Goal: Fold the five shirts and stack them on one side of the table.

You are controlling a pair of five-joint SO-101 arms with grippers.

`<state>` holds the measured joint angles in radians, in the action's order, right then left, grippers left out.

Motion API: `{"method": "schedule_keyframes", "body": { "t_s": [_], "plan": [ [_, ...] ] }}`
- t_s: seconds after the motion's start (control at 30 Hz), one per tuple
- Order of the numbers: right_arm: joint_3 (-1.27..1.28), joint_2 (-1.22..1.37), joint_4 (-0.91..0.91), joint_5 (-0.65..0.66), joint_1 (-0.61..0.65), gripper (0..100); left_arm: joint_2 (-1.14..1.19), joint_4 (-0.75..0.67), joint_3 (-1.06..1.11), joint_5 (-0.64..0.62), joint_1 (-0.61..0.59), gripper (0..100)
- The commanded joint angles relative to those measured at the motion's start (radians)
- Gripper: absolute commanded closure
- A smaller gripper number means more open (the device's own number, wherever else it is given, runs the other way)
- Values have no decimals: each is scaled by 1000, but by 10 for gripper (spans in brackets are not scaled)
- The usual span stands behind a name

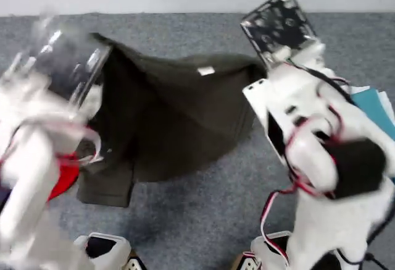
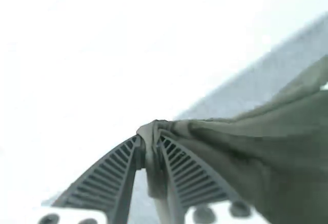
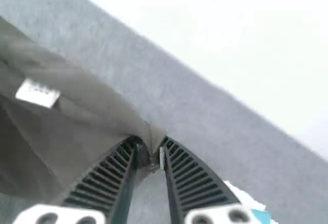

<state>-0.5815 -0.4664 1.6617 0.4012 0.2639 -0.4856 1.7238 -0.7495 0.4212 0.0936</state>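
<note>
A dark olive shirt [image 1: 176,115] hangs stretched between both arms above the grey table [image 1: 203,220], its white neck label [image 1: 205,70] facing up. My left gripper [image 2: 149,147] is shut on a bunched corner of the olive shirt [image 2: 256,147] at the left. My right gripper [image 3: 150,155] is shut on the opposite corner of the olive shirt [image 3: 61,131], whose label [image 3: 37,93] lies close by. In the high view the left arm [image 1: 55,91] holds the left end and the right arm [image 1: 296,103] the right end.
A red cloth [image 1: 65,177] lies under the left arm at the left edge. Teal and white folded cloths [image 1: 376,106] lie at the table's right side behind the right arm. Bare grey felt runs along the front.
</note>
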Motion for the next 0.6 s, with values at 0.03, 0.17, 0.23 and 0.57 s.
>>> {"method": "schedule_keyframes", "body": {
  "t_s": [0.03,0.17,0.23,0.57],
  "plan": [
    [-241,-35,91,-11,-13,988,-118,-12,-93,6,-8,987],
    [-407,-35,128,-11,-15,988,-207,-78,-108,6,-8,987],
    [-473,-38,128,-11,-36,988,-244,-117,-105,6,-8,987],
    [-509,-217,128,-84,-312,988,-290,-172,-113,8,-8,987]
  ]
}}
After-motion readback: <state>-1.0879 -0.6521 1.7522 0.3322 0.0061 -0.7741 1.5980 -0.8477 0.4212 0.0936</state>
